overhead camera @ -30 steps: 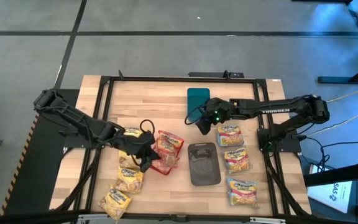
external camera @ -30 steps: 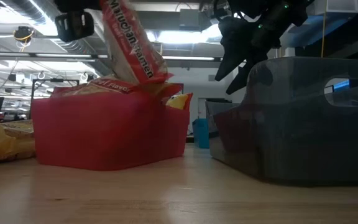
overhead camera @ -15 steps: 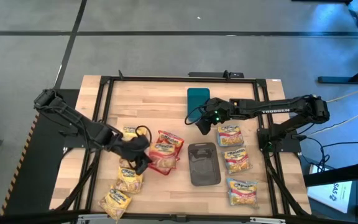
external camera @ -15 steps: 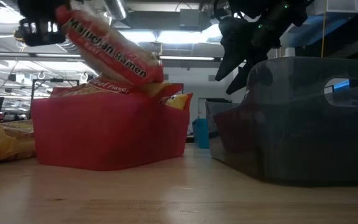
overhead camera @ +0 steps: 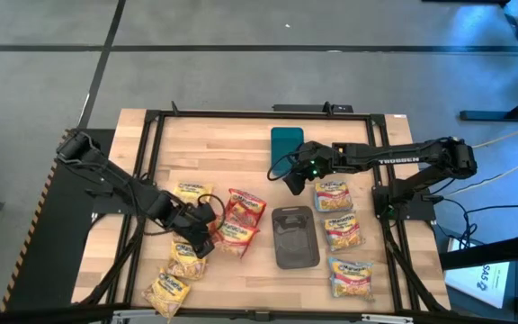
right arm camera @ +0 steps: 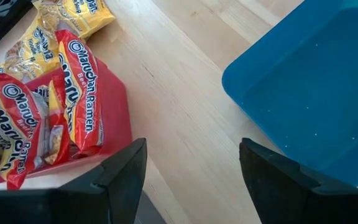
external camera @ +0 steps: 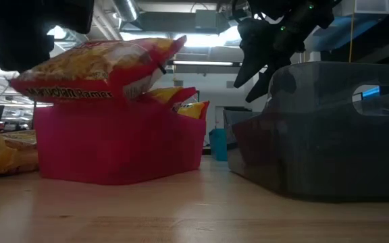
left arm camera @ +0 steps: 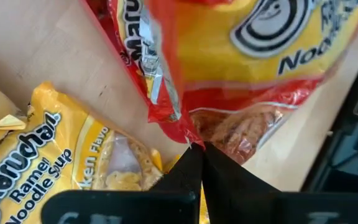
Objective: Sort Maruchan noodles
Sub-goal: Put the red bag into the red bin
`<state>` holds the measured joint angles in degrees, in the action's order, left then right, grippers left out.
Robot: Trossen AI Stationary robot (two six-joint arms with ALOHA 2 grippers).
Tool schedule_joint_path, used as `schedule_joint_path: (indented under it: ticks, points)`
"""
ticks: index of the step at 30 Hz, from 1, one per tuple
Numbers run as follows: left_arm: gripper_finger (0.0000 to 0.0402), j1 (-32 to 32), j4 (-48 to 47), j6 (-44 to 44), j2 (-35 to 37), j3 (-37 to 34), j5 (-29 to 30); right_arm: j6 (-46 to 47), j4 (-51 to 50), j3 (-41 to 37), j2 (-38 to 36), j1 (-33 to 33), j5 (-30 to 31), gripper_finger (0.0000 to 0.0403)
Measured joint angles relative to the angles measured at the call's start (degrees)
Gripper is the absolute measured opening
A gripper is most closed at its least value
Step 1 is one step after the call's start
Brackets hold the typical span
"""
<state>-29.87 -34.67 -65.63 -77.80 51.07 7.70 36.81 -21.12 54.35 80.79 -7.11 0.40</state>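
**Red packet lowered flat over the pink tray**

The left claw [overhead camera: 207, 236] is clamped on the crimped edge of a red packet [external camera: 96, 67]. Against the earlier views, where this packet hung steeply tilted above the tray, it now lies nearly level, resting across the rim of the pink tray [external camera: 117, 145]. Judgement: the placement is almost complete and only the release remains.

The pink tray already holds several red packets [right arm camera: 79, 106], stacked unevenly and standing proud of its rim. At 3 o'clock from it, the grey tray [overhead camera: 295, 237] appears empty. The teal tray [overhead camera: 287, 141], at 12 o'clock from the grey tray, also shows a bare floor.

The right claw [overhead camera: 293, 180] hovers between the teal and grey trays, fingers apart, holding nothing.

Yellow packets [overhead camera: 180, 265] lie loose on the bench [overhead camera: 214, 153] at 7 o'clock from the pink tray. Blue-and-pink packets [overhead camera: 342, 232] lie in a row at 3 o'clock from the grey tray.
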Motion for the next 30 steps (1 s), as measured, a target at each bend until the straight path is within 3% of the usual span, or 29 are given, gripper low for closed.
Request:
schedule_joint_path:
  ticks: [12,30]
  points:
    - [0.0001,2.8,4.2,0.2,-1.4,0.0,2.7,0.0,0.0,0.0,0.0,0.0,0.0,0.0253]
    - [0.0046,2.8,3.1,0.0,-1.3,0.0,5.6,-1.1,-0.1,0.0,0.0,0.0,0.0,0.0253]
